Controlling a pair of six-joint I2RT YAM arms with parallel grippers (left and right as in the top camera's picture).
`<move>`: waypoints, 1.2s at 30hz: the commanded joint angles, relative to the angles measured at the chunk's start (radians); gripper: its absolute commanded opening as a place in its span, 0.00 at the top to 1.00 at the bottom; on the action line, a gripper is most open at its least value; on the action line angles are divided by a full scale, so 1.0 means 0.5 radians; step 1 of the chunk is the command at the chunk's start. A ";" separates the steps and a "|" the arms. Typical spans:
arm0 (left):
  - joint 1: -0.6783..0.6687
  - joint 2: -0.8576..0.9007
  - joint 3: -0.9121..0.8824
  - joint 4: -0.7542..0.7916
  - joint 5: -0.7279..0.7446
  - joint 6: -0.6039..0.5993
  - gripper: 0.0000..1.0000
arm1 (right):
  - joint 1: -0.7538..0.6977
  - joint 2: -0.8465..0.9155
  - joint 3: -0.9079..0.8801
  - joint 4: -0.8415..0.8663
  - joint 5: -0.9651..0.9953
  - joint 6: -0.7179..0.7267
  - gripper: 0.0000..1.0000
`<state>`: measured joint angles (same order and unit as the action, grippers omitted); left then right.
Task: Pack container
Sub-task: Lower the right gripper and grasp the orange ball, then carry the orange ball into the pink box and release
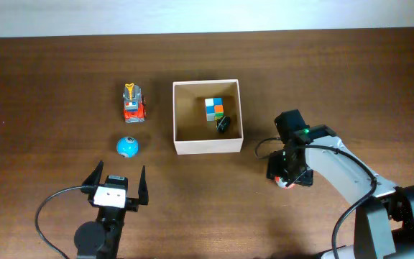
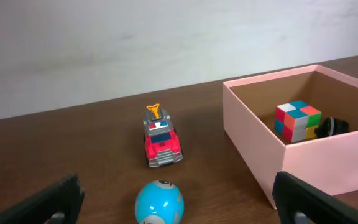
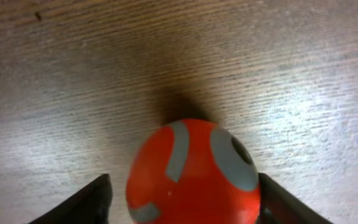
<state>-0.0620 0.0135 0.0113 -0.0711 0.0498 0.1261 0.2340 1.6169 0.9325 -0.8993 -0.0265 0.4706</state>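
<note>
Grasp step: right gripper point(image 3: 184, 190) straddles the orange-and-grey plastic ball point(image 3: 191, 165), jaws not yet clamped; left gripper point(image 1: 117, 188) idles, spread wide. Next: close, lift, carry into the pink-walled square cardboard container point(image 1: 208, 146) at mid-table.

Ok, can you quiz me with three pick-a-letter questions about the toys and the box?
1. Where is the red toy truck?
A. inside the container
B. on the table, left of the container
C. right of the container

2. How many things lie in the container?
A. none
B. two
C. four

3. How is the left claw?
A. open and empty
B. shut on a ball
C. holding the truck

Answers:
1 B, the overhead view shows the truck outside the box's left wall.
2 B, there is a coloured cube and a small black thing.
3 A, its fingers stand wide apart with nothing between them.
</note>
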 commanded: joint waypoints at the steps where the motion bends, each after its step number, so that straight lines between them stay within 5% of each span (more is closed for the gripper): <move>1: 0.012 -0.013 -0.005 -0.011 0.029 -0.024 0.01 | -0.012 0.013 -0.014 0.006 0.024 0.008 0.37; 14: 0.012 -0.013 -0.005 -0.011 0.029 -0.024 0.01 | -0.012 0.012 0.019 -0.004 -0.002 0.009 0.63; 19: 0.012 -0.013 -0.005 -0.011 0.029 -0.024 0.01 | -0.012 0.012 0.143 -0.105 -0.037 0.008 0.63; 29: 0.012 -0.013 -0.005 -0.011 0.029 -0.024 0.01 | 0.020 0.013 1.238 -0.768 -0.036 -0.106 0.63; 36: 0.012 -0.013 -0.005 -0.011 0.029 -0.024 0.01 | 0.278 0.013 1.778 -0.669 -0.033 -0.102 0.61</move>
<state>-0.0620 0.0139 0.0113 -0.0711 0.0498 0.1261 0.3069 1.6276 1.7760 -1.2594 -0.0422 0.4332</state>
